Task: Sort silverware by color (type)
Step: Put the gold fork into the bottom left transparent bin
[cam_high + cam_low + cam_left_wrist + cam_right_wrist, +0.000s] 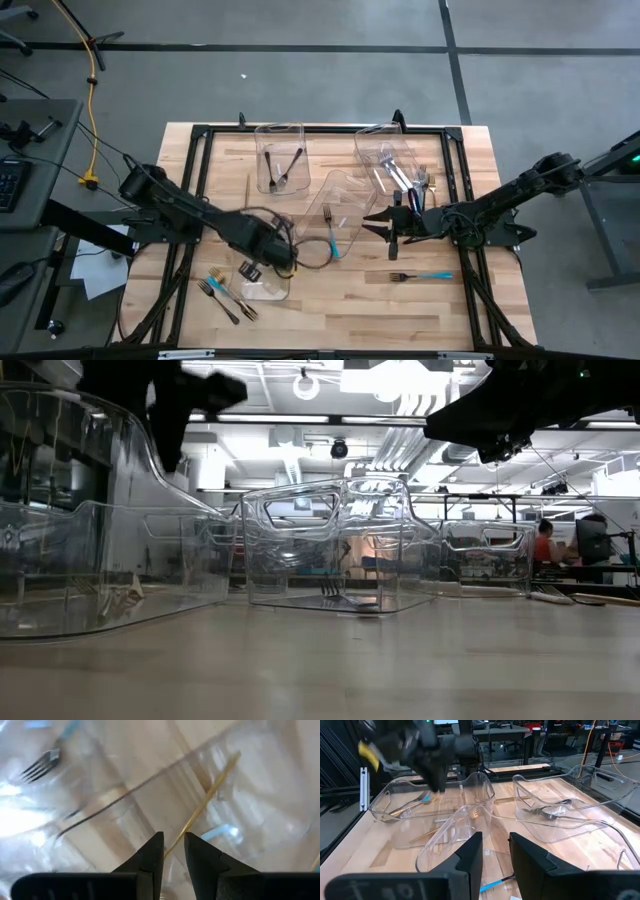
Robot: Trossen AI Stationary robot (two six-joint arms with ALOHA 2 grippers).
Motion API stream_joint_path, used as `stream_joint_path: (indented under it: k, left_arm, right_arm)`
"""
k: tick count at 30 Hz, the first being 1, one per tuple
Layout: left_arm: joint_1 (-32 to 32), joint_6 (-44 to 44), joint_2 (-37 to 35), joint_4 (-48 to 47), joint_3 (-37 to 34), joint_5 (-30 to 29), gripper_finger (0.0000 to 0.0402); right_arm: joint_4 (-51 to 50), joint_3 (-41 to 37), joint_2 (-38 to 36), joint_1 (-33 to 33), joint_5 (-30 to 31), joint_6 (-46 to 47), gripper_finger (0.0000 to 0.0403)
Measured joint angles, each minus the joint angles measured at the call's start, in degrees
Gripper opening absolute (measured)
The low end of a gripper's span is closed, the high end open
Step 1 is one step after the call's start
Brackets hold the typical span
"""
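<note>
My left gripper [283,258] points down over a small clear bin [268,287] near the table's near-left part. In its wrist view the fingers [173,845] stand a little apart, open, with nothing plainly between them. Below them a slim gold utensil [210,795] lies slantwise on clear plastic, its near end hidden behind a fingertip. A teal-handled fork [42,762] lies farther off. My right gripper [385,225] waits level at mid-table right, open [495,855], beside the centre bin [335,215], which holds a teal-handled fork [330,240].
A far bin [280,155] holds black utensils, and the far-right bin [395,165] holds silver pieces. Loose gold and teal-handled forks [225,295] lie near the near-left corner. Another teal-handled fork [420,275] lies near the right. Black frame rails [200,180] border the table.
</note>
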Motion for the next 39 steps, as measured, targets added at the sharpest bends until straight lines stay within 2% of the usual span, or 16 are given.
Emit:
stream_joint_path:
  k: [6,8,11,16,21,25,27,32,39]
  left_arm:
    - [2.42,-10.91,-11.61,1.57,-0.59,-1.11,0.0071]
    - [2.85,-14.22,-16.92,2.56,-1.62,-4.65,0.0071]
    - [2.85,-17.27,-25.99,8.46,-5.20,-12.93,0.0071]
    - [2.88,-16.80,-40.86,28.68,-16.92,-23.32,0.0071]
    - [3.91,-7.10,-51.72,56.14,-34.52,-23.82,0.0071]
    - [5.05,-1.77,-55.47,74.77,-46.89,-23.81,0.0071]
    - [5.60,-0.75,-56.11,80.69,-51.04,-23.90,0.0071]
    - [6.11,-1.97,-56.55,84.54,-56.55,-23.99,0.0071]
    - [6.11,-2.12,-56.07,86.39,-56.83,-24.53,0.0071]
  right_arm:
    - [-0.09,0.00,0.00,0.00,0.17,0.00,0.0092]
    - [-0.42,0.00,0.00,-0.01,0.14,0.00,0.0092]
    - [-0.85,0.00,0.00,0.00,0.14,-0.29,0.0092]
    - [0.74,0.02,0.00,0.00,2.20,-3.49,0.0092]
    - [4.95,0.02,-0.02,-0.02,6.91,-9.15,0.0092]
    - [8.67,0.04,-0.02,-0.36,8.65,-13.16,0.0092]
    - [10.41,0.04,-0.02,-1.09,8.78,-14.21,0.0092]
    - [13.12,0.07,-0.15,-4.81,9.02,-13.02,0.0092]
    - [13.75,0.07,-0.24,-11.59,8.93,-6.35,0.0092]
